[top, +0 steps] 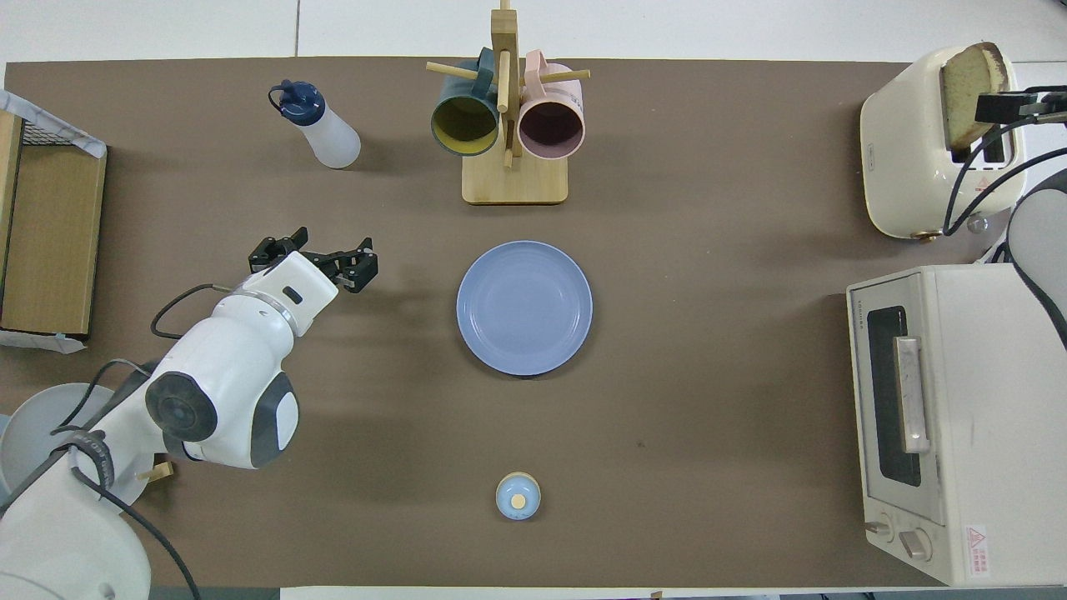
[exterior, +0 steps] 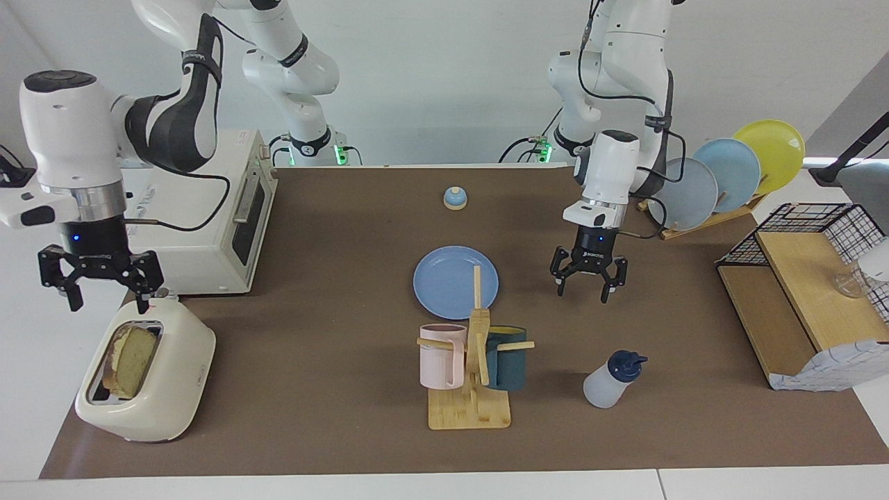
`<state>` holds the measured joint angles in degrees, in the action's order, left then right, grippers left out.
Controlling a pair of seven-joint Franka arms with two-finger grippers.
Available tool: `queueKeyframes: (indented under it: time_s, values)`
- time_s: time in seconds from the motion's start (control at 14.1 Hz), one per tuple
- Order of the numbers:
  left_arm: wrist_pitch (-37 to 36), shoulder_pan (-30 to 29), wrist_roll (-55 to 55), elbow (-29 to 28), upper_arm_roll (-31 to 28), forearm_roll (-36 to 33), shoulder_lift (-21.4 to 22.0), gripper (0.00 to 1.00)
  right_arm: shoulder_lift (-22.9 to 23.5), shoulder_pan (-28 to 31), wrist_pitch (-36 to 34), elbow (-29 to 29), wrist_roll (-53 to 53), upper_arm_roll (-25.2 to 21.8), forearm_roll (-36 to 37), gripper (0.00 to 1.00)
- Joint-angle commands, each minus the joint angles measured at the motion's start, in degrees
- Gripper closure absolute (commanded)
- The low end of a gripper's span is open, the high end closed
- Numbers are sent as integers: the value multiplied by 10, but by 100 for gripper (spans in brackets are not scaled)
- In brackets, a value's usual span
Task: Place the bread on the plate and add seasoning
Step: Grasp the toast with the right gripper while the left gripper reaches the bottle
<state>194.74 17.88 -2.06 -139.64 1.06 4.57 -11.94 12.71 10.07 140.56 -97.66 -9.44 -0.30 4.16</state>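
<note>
The bread (exterior: 128, 361) (top: 967, 92) stands upright in a slot of the cream toaster (exterior: 163, 389) (top: 909, 158) at the right arm's end of the table. My right gripper (exterior: 105, 302) (top: 1010, 107) hangs open just above the toaster, apart from the slice. The blue plate (exterior: 455, 281) (top: 523, 307) lies flat mid-table with nothing on it. My left gripper (exterior: 583, 293) (top: 321, 250) is open over bare table beside the plate, toward the left arm's end. The seasoning (exterior: 611, 380) (top: 321, 125) stands farther from the robots than that spot.
A white toaster oven (exterior: 201, 236) (top: 959, 417) sits nearer the robots than the toaster. A wooden mug tree (exterior: 472, 410) (top: 514, 179) with two mugs stands farther out than the plate. A small bell (exterior: 455, 198) (top: 518, 496), a plate rack (exterior: 722, 173) and a wooden shelf (exterior: 799, 305) (top: 46, 242) are also present.
</note>
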Motion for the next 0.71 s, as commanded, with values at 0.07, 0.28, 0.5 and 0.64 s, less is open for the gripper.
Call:
queueKeyframes:
  time_s: [0.07, 0.28, 0.5, 0.64]
  values:
    - [56, 91, 5, 52, -85, 39, -78, 0, 43, 4, 36, 30, 6, 4, -27, 0]
    - [56, 246, 4, 93, -241, 80, -140, 0, 57, 4, 48, 42, 6, 4, -29, 2]
    - [57, 317, 1, 112, -302, 127, -168, 0, 57, 10, 45, 41, -3, 6, -28, 30]
    - [57, 318, 2, 136, -304, 138, -193, 0, 57, 9, 46, 39, -2, 7, -29, 31]
